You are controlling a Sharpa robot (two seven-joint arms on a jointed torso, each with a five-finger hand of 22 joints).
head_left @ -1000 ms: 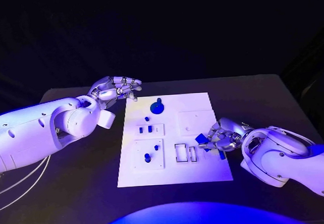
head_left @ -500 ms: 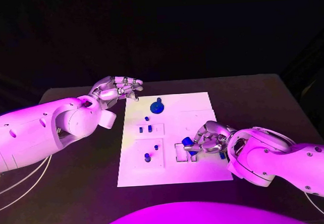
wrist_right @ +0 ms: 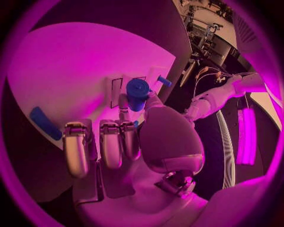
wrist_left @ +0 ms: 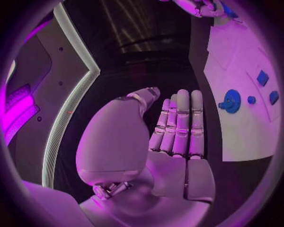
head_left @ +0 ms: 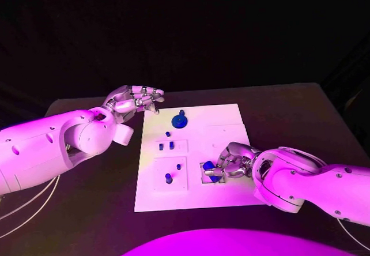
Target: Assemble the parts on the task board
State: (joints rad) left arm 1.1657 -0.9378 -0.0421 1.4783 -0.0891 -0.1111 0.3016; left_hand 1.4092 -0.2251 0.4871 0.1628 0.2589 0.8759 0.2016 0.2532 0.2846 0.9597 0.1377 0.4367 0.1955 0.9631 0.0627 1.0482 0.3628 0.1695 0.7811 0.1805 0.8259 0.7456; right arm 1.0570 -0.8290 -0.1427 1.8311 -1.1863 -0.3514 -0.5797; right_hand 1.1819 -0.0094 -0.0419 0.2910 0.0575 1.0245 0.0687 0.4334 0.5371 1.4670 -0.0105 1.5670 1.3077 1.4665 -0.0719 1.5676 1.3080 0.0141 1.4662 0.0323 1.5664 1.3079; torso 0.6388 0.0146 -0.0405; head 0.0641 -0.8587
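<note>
White task board (head_left: 222,123) mid-table, R hand (head_left: 227,165) over its near-right slots pinching blue cylinder part (wrist_right: 137,93), blue disc part (head_left: 179,122) at board's far end, L hand (head_left: 134,100) off board's far-left corner, fingers curled, holding nothing.

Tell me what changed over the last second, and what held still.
The right hand, holding a blue part, has moved leftward across the task board, from its right edge to the paired slots near the front. The left hand has stayed off the board's far left corner, holding nothing. The other blue parts have not shifted.
</note>
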